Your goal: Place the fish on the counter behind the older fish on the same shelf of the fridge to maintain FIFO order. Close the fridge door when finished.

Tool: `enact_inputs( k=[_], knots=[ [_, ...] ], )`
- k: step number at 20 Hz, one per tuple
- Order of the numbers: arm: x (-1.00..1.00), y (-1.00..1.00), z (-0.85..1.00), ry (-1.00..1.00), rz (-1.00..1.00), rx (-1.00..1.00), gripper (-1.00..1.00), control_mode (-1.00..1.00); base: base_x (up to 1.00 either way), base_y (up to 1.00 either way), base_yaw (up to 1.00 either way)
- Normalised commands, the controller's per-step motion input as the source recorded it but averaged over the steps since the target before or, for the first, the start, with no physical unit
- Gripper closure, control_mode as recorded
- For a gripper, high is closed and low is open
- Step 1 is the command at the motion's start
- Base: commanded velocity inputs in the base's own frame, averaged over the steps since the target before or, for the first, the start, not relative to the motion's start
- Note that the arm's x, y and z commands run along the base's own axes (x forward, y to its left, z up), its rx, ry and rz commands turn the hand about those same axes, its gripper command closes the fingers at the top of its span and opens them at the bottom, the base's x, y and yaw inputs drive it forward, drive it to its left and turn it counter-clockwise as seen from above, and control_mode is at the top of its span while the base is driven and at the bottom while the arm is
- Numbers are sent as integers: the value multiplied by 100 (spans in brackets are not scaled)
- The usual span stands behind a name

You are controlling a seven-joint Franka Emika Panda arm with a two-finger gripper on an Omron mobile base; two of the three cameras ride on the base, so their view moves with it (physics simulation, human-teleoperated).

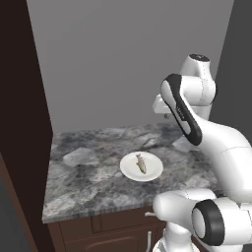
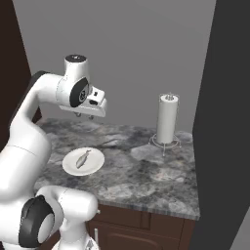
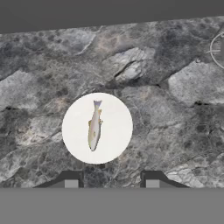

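Note:
The fish (image 3: 95,126), small and olive-tan with a pale belly, lies on a round white plate (image 3: 116,142) on the grey marbled counter (image 3: 175,109). The base views show the fish (image 1: 141,163) (image 2: 83,158) on the plate (image 1: 153,172) (image 2: 96,164) roughly midway between the counter's (image 1: 88,182) front and back edges. My gripper (image 3: 111,183) hangs well above the plate and points down, fingertips apart with nothing between them. The hand (image 2: 90,108) sits slightly behind the plate. The older fish, the shelf and the fridge's inside are out of view.
A paper towel roll on a wire stand (image 2: 167,122) stands at the back right of the counter (image 2: 146,176). A tall dark grey side (image 2: 224,122) bounds the counter on the right. A dark brown cabinet wall (image 1: 24,98) bounds it on the left.

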Motion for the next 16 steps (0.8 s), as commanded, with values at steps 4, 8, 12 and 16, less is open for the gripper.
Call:
enact_inputs(
  k=[4,8,12,16],
  knots=[
    [-8,0,0,0,0,0,-100,-100,0,0,0],
    [0,3,-19,2,0,-1,-100,-100,0,0,0],
    [0,40,-89,0,0,-8,-100,-100,0,0,0],
    [0,47,-100,1,0,-8,-100,-100,0,0,0]
  ],
)
